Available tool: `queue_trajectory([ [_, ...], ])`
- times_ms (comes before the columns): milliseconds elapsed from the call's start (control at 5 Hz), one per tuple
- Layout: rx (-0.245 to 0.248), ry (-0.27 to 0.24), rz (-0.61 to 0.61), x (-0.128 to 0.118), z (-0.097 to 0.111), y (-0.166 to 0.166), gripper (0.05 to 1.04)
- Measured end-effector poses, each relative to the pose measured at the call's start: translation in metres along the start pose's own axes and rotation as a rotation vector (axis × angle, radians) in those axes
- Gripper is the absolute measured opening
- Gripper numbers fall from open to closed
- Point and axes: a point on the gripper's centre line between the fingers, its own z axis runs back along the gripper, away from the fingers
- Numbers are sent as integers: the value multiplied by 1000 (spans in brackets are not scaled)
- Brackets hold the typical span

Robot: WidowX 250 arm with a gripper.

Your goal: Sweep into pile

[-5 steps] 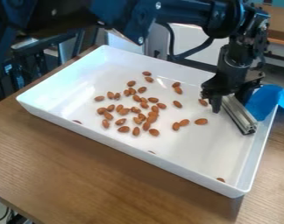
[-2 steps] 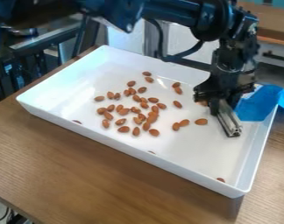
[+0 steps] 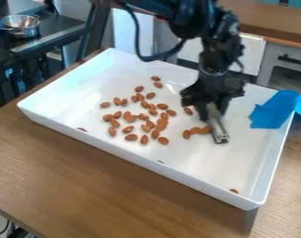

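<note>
Almonds (image 3: 163,140), brown ovals numbering roughly three dozen, lie loosely scattered across one smooth white rectangular tray (image 3: 134,151), mostly around its middle. My one black gripper (image 3: 213,113) is clamped on one slotted metal bar (image 3: 219,133), just beside several of them, while one creased blue sheet (image 3: 274,111) drapes over the rim on one wood-grained table (image 3: 103,186).

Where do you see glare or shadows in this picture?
Camera view: a small bright glint on the floor of the white tray, near the farthest almonds; a broader pale sheen toward the tray's left end; a soft shadow on the wooden table below the tray's near right corner.
</note>
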Motion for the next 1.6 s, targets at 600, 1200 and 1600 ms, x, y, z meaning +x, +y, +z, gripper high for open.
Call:
queue_trajectory([
  [600,-28,-64,-16,27,0,86,374],
  [1200,-4,64,77,46,8,176,374],
  [1600,-32,108,95,40,20,193,374],
])
